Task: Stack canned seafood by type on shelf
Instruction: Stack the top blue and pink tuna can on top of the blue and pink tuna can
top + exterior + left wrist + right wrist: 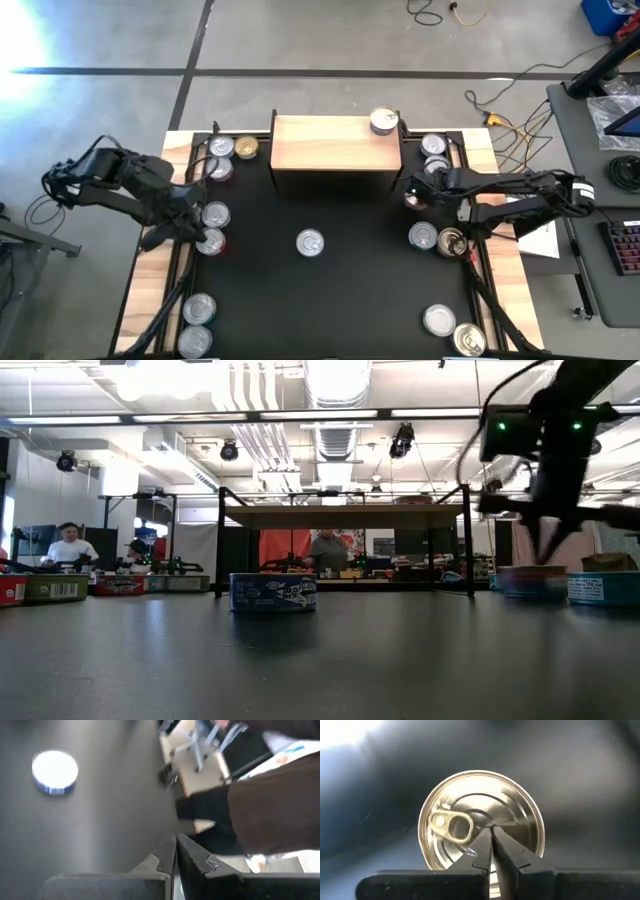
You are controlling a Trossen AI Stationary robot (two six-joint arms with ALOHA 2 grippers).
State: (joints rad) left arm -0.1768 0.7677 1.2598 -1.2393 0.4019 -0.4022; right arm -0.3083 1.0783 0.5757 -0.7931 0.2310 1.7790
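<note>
Tabletop (330, 300) carries everything, largest to smallest: the shelf (335, 142) stands at its far edge with one tin (383, 121) on the shelf's right end; other tins lie along both side edges, a blue one (310, 242) at the centre. Right pincer (491, 845), fingers pressed together and empty, hangs over a gold-topped tin (480, 817) near the right edge. Left pincer (175, 851), likewise closed, sits by the left edge. Tins look rigid, weighty and slick, so I judge it best to grip across the side wall.

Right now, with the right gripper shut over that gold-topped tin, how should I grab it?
Open the right gripper and come straight down, fingers straddling the gold-topped tin across its round side wall. It sits flat and short, pull tab up; the lid offers no grip.
</note>
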